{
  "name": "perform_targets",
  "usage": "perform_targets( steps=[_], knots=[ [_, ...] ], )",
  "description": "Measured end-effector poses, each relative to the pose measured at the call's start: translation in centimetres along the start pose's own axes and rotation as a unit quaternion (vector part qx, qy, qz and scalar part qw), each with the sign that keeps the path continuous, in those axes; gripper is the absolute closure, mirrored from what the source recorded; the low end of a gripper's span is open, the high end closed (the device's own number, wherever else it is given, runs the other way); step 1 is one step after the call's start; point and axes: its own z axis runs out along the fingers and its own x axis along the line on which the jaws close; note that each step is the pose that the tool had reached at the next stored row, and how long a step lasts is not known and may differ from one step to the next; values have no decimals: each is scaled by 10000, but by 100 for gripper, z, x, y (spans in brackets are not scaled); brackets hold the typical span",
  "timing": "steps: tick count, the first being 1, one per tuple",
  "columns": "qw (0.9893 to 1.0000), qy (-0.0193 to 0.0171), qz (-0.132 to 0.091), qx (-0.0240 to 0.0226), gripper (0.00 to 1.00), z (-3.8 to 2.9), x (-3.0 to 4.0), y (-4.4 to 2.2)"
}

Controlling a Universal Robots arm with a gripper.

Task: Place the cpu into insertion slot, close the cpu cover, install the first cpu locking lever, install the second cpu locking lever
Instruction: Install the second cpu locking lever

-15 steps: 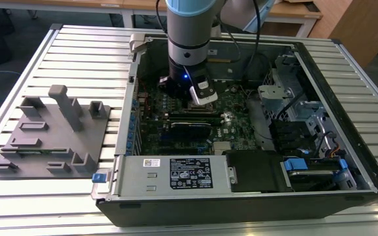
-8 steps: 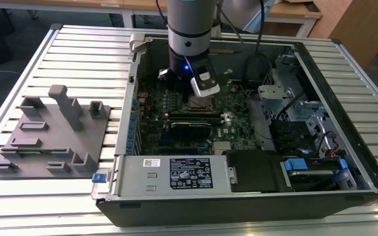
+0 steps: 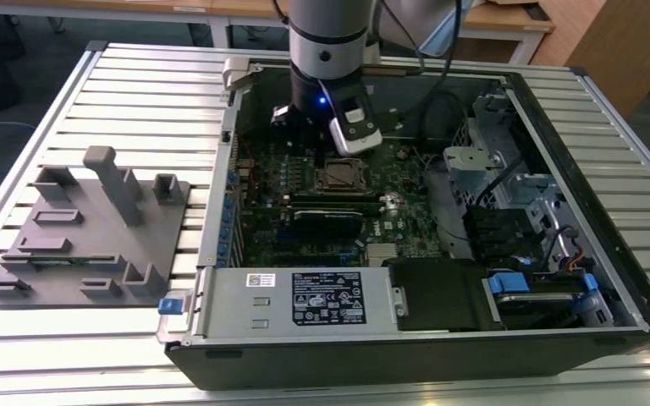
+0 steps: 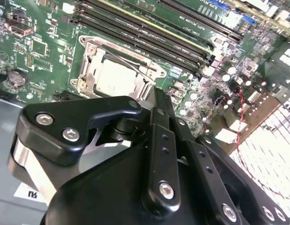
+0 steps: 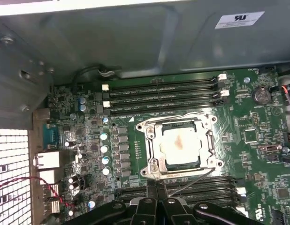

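The insertion slot sits mid-motherboard inside the open computer case. The cpu, its pale silver face carrying a brownish smear, lies in the slot. The cpu cover lies flat around it as a dull metal frame. One thin wire lever slants away from the socket's near edge toward my fingertips. My gripper hangs just beside the socket with its fingers together. Whether it pinches the lever end is unclear. The second wrist view shows the cpu, the lever and the gripper.
Long black memory slots flank the socket on both sides. A labelled power supply box fills the case's near edge, and drive cages stand at the exterior view's right. A grey fixture with uprights rests on the slatted table outside the case.
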Motion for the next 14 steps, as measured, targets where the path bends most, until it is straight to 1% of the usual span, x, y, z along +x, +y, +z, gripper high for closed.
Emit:
perform_targets(
  steps=[2,7,10,14],
  knots=[
    [10000,0,1,-1,90,1,-24,4],
    [10000,4,12,0,90,6,-134,16],
    [10000,3,20,1,90,34,-156,11],
    [10000,1,33,3,90,89,-161,-8]
  ],
)
